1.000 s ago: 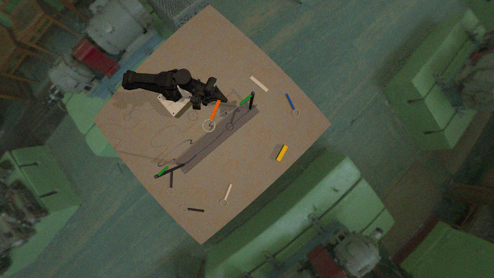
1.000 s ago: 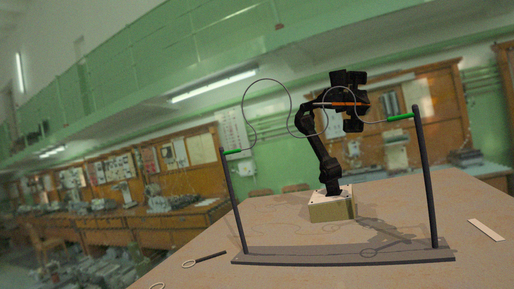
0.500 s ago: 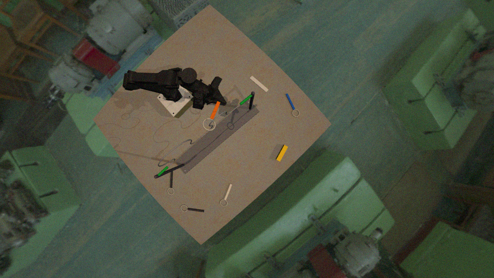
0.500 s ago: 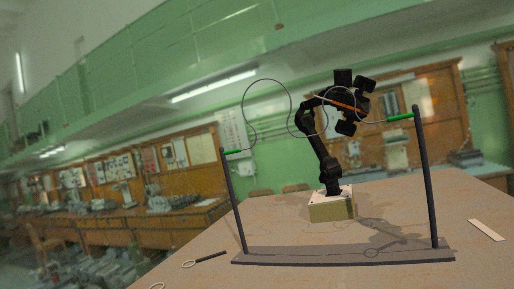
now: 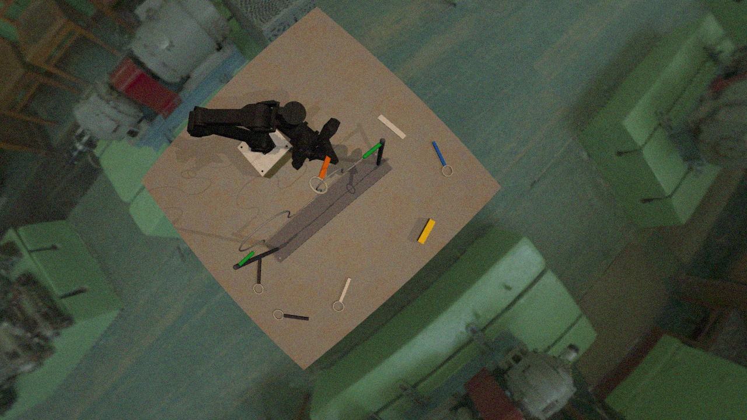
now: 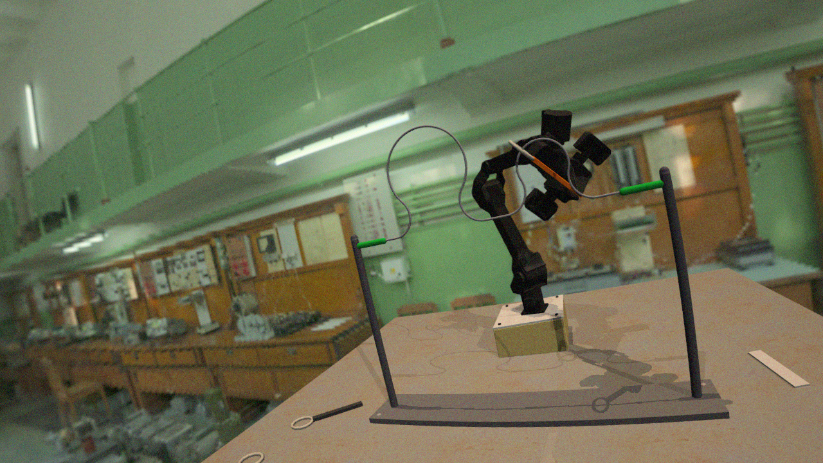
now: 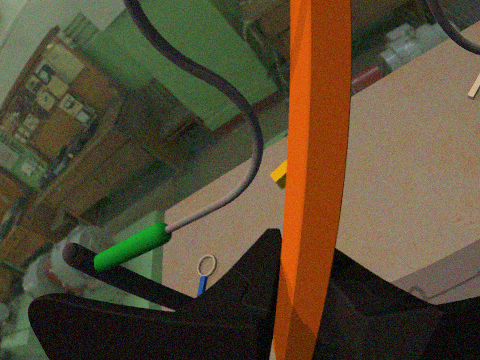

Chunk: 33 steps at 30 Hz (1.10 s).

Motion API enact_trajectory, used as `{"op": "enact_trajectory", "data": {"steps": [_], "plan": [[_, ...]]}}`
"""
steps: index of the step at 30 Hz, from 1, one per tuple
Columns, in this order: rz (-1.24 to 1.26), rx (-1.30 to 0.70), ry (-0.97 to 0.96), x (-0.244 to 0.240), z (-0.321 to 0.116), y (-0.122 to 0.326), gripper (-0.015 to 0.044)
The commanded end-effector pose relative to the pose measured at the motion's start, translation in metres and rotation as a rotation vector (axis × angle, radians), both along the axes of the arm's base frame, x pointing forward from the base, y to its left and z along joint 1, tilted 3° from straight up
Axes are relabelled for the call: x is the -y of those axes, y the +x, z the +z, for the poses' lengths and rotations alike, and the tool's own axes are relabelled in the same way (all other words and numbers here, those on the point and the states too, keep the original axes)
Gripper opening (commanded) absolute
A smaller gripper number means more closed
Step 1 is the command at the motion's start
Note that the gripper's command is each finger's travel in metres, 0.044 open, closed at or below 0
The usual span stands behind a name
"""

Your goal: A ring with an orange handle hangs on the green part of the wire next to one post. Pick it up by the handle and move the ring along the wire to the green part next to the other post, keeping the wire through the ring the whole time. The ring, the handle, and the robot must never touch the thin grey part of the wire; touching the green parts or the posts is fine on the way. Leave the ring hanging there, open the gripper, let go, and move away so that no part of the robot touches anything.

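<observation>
The pale ring is tilted, nearly edge-on in the exterior view, around the left upper side of the right-hand hump of the grey wire. Whether they touch I cannot tell. My gripper is shut on the orange handle, behind the wire in the exterior view. The right green part joins the right post; the left green part joins the left post. The ring is hidden in the wrist view.
The stand's base lies below the wire. Around it lie a white strip, a blue-handled ring, a yellow block and several other handled rings. Part of my arm rises behind the wire's middle dip.
</observation>
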<state>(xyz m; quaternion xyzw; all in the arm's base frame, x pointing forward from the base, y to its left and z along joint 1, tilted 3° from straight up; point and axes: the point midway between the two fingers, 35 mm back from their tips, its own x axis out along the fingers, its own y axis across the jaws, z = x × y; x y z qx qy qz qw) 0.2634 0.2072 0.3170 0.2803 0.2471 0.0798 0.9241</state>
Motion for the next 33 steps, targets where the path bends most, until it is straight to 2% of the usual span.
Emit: {"op": "enact_trajectory", "data": {"steps": [1, 33], "plan": [[-0.005, 0.011, -0.092, 0.003, -0.002, 0.002, -0.0150], [-0.044, 0.091, -0.817, 0.046, -0.012, 0.007, -0.0150]]}}
